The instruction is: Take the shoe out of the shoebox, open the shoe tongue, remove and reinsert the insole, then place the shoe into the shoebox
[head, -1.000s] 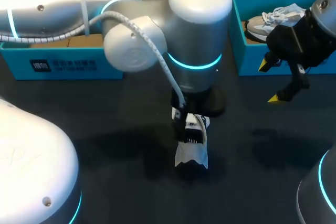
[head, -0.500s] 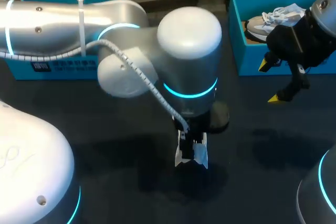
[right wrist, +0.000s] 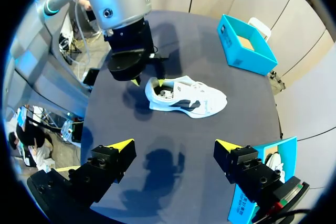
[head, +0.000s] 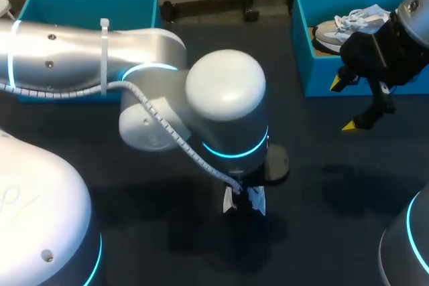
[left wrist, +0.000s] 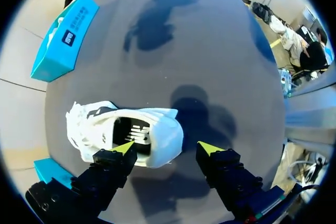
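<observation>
left wrist view: left gripper point(left wrist: 168, 148) spread over the opening of the white sneaker point(left wrist: 97, 129), insole point(left wrist: 137, 135) removal looks on, next one finger must dip inside and pinch.

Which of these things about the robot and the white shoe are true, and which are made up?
1. The white shoe lies on the table, outside the boxes. True.
2. The right hand is holding the white shoe. False: it is open with nothing between its fingers, well apart from the shoe.
3. The left hand is right at the shoe, with one yellow tip over the shoe's opening. True.
4. The blue box near the right hand is empty. False: another shoe lies inside it.
</observation>
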`<action>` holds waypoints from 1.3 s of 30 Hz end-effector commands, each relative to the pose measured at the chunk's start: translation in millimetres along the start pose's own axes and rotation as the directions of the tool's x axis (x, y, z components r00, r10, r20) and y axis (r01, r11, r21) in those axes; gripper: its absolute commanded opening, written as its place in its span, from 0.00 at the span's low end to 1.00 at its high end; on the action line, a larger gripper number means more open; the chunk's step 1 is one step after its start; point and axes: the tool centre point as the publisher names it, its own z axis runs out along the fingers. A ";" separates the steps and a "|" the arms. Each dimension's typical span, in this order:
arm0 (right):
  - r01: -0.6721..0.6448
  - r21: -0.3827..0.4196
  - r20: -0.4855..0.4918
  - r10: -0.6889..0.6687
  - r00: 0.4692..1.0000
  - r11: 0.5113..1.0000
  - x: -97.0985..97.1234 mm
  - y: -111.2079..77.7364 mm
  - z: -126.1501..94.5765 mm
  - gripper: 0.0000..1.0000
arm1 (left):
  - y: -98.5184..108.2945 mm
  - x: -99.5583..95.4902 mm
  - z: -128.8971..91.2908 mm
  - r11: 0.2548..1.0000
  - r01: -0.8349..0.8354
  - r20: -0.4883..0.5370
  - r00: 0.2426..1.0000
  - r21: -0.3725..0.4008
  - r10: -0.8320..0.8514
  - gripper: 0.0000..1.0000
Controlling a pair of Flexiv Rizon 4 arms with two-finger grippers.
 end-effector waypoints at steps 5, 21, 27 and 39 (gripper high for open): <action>-0.001 0.004 -0.004 0.001 1.000 1.000 -2.2 1.2 1.5 1.00 | -4.3 5.8 22.2 0.998 0.055 0.013 0.998 -0.003 -0.055 0.78; -0.001 0.004 -0.004 0.001 1.000 1.000 -2.2 1.2 1.5 1.00 | -9.0 5.6 54.6 0.995 0.078 -0.016 0.997 -0.060 -0.080 1.00; -0.001 0.004 -0.004 0.001 1.000 1.000 -2.2 1.2 1.5 1.00 | -5.1 7.3 62.0 0.994 0.081 -0.028 0.996 -0.078 -0.084 0.99; -0.001 0.004 -0.004 0.001 1.000 1.000 -2.2 1.2 1.5 1.00 | 4.5 5.5 57.5 0.992 0.025 -0.082 0.996 -0.126 -0.036 1.00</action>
